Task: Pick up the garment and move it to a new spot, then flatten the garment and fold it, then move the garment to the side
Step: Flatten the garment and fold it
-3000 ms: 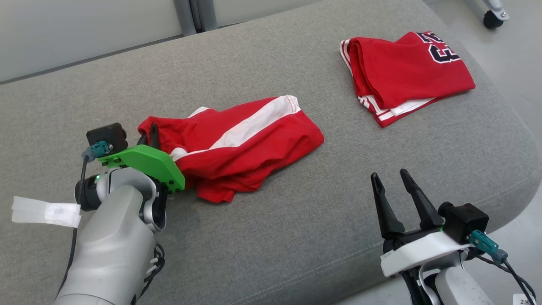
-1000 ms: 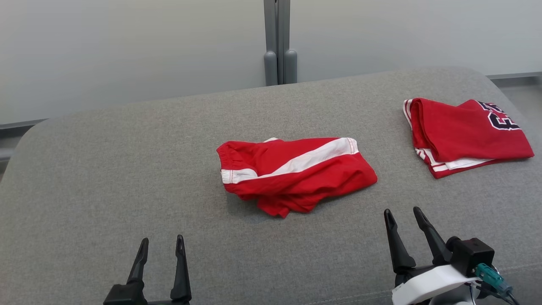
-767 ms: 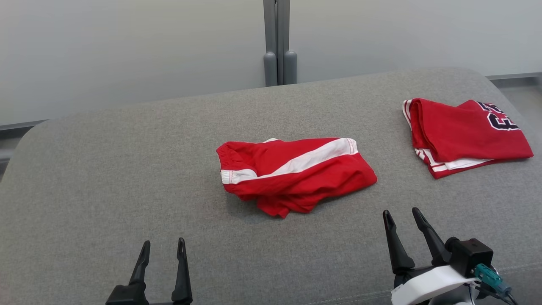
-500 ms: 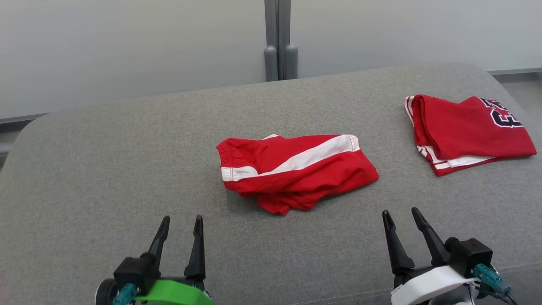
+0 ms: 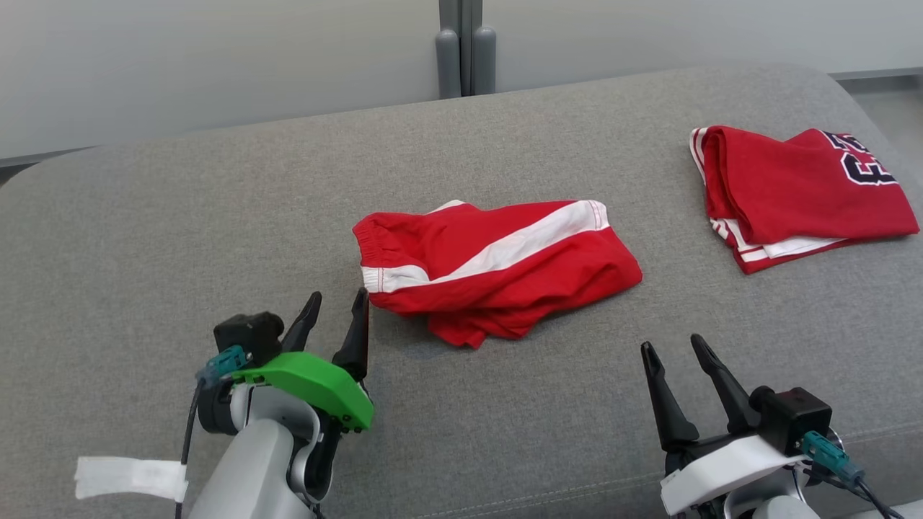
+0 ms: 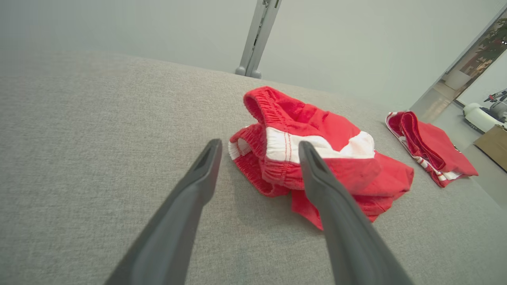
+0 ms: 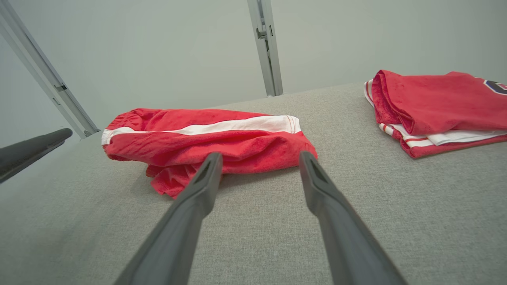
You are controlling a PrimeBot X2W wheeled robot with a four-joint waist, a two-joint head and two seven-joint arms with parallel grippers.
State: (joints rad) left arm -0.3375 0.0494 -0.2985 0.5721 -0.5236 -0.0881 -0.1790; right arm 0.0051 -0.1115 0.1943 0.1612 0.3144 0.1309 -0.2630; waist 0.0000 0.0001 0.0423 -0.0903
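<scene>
The garment (image 5: 497, 267), red shorts with a white side stripe, lies crumpled in the middle of the grey cushion (image 5: 180, 216). In the left wrist view the garment (image 6: 317, 158) shows its elastic waistband facing me. My left gripper (image 5: 337, 306) stands open just left of the waistband, its fingertips close to the cloth and holding nothing. It frames the waistband's near edge in its own view (image 6: 258, 147). My right gripper (image 5: 674, 347) is open over the cushion's front right, apart from the garment (image 7: 206, 138), and shows empty in the right wrist view (image 7: 259, 157).
A folded red jersey (image 5: 793, 187) with dark numerals lies at the cushion's far right, also in the wrist views (image 6: 431, 148) (image 7: 439, 107). A grey post (image 5: 461, 43) stands against the pale wall behind. The cushion's front edge runs just below both grippers.
My left gripper has risen from the bottom edge toward the garment's waistband, staying open. The head camera has tilted down a little. The right gripper and both garments lie as before.
</scene>
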